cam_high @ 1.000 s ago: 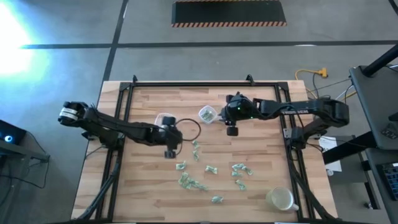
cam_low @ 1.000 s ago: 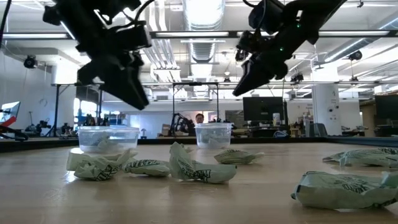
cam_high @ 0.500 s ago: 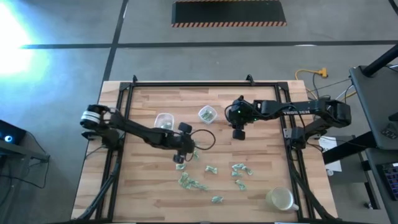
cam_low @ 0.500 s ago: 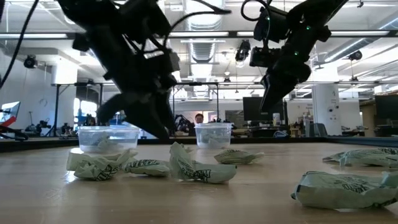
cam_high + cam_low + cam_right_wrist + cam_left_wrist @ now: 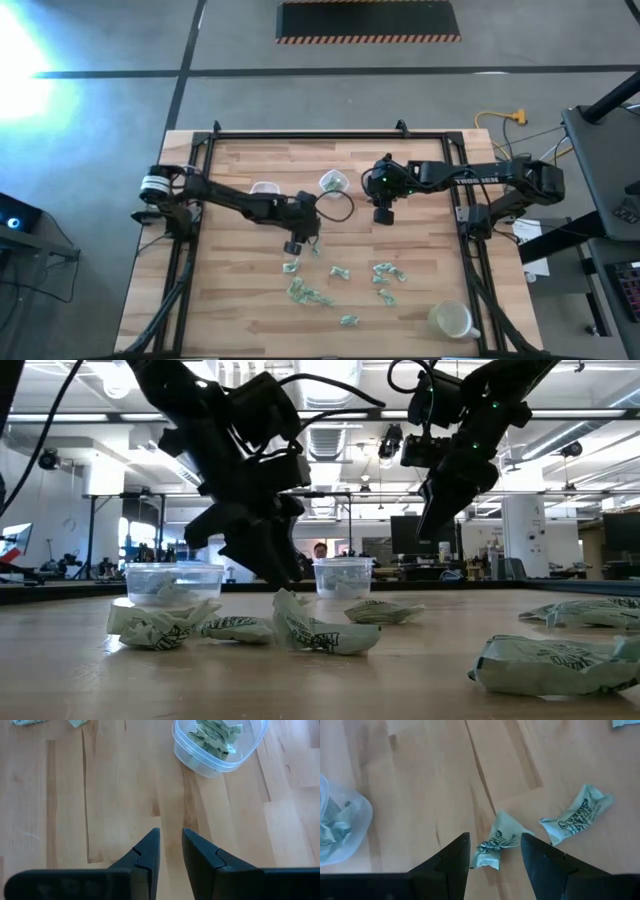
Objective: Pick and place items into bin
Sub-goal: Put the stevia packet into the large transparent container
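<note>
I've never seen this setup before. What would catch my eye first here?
The scatter of crinkly green-and-white wrapped pieces on the near half of the wooden table. The left gripper hangs, jaws open, over one piece, while two clear bins farther back already hold some.

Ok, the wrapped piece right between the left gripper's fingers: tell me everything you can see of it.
The wrapped piece is small, pale green and white, of crinkly film with dark printed lettering, twisted and creased. It lies flat on the wooden table, framed by the open left gripper, whose fingers do not visibly touch it. A second similar piece lies close beside it, apart. A clear container holding more pieces sits off to one side.
</note>
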You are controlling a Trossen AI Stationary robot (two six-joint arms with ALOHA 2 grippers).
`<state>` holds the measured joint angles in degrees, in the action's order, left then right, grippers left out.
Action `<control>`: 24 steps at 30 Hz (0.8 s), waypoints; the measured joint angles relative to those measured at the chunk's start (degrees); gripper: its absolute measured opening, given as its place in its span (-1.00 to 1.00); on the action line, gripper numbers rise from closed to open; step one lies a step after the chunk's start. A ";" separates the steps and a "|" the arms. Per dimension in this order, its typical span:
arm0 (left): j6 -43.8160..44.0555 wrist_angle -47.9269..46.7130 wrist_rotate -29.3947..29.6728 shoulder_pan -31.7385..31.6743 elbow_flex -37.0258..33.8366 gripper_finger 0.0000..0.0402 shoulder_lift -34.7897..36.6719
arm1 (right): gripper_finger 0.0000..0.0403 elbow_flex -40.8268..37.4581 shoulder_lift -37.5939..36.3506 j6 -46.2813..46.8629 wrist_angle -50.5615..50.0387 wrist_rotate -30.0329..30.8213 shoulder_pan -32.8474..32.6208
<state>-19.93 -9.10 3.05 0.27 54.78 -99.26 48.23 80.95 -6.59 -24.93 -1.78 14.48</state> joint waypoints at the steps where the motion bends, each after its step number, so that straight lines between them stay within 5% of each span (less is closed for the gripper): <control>1: 0.00 0.03 -0.50 -0.37 0.00 -0.20 -0.27 | -0.65 0.00 0.00 0.00 0.05 -0.02 0.00; 14: -0.34 -0.31 -3.19 -3.71 0.04 -0.22 -2.93 | -0.61 -0.02 0.02 -0.02 0.32 -0.18 0.00; 24: -0.14 -1.57 -3.87 -3.69 0.07 -0.59 -2.95 | -0.66 -0.02 0.02 -0.28 0.33 -0.16 0.00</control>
<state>-20.08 -10.67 -0.82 -3.42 54.85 -102.21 48.21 80.97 -6.87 -24.60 -1.93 14.48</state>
